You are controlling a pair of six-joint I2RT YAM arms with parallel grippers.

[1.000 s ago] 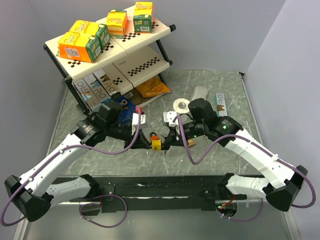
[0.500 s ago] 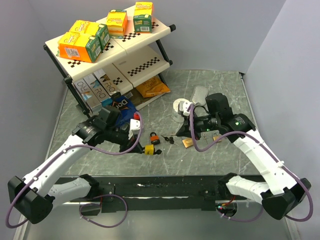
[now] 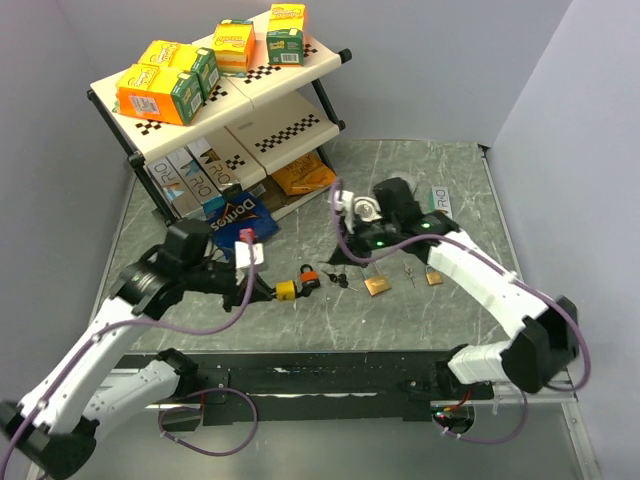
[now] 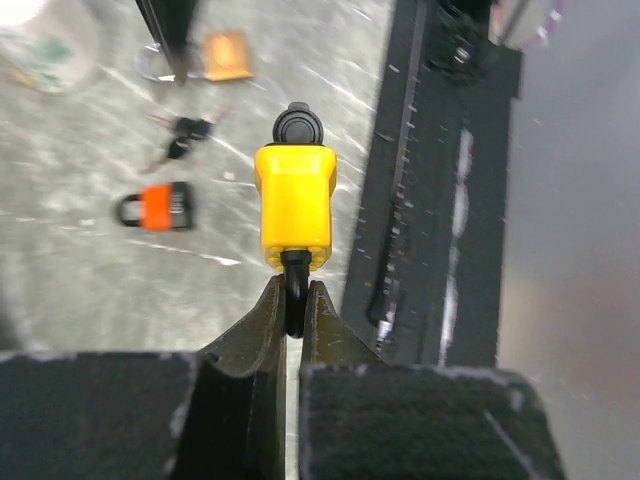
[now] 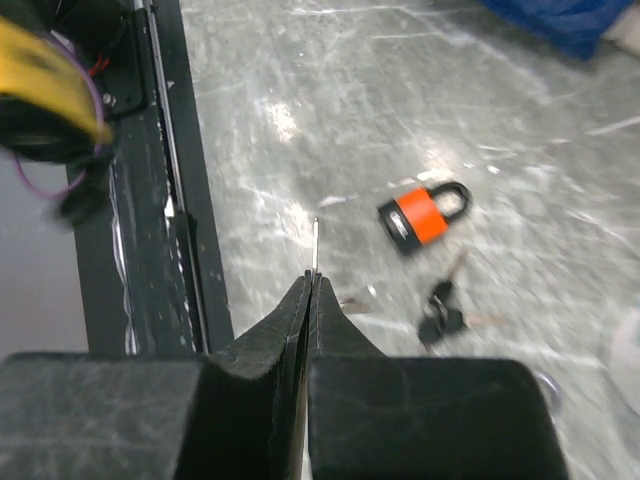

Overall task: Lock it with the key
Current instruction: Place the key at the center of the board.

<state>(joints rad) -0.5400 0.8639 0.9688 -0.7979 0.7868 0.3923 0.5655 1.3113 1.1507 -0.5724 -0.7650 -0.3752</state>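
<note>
My left gripper [image 4: 295, 300] is shut on the black shackle of a yellow padlock [image 4: 295, 205], which it holds out above the table with the keyhole end pointing away. In the top view the padlock [image 3: 287, 291] sits at the tip of the left gripper [image 3: 270, 291]. My right gripper [image 5: 311, 282] is shut on a thin key [image 5: 315, 238], seen edge-on and sticking out past the fingertips. In the top view the right gripper [image 3: 343, 256] hangs to the right of the yellow padlock, apart from it.
An orange padlock [image 3: 310, 273] and a bunch of black keys [image 3: 340, 279] lie on the table between the grippers. Two brass padlocks [image 3: 377, 285] lie further right. A shelf rack [image 3: 230, 120] with boxes and a blue chip bag [image 3: 235, 213] stand at the back left. A black rail [image 3: 320, 375] runs along the near edge.
The two grippers were together at the yellow padlock and have drawn apart. The left one moved left with the padlock. The right one pulled back with the key.
</note>
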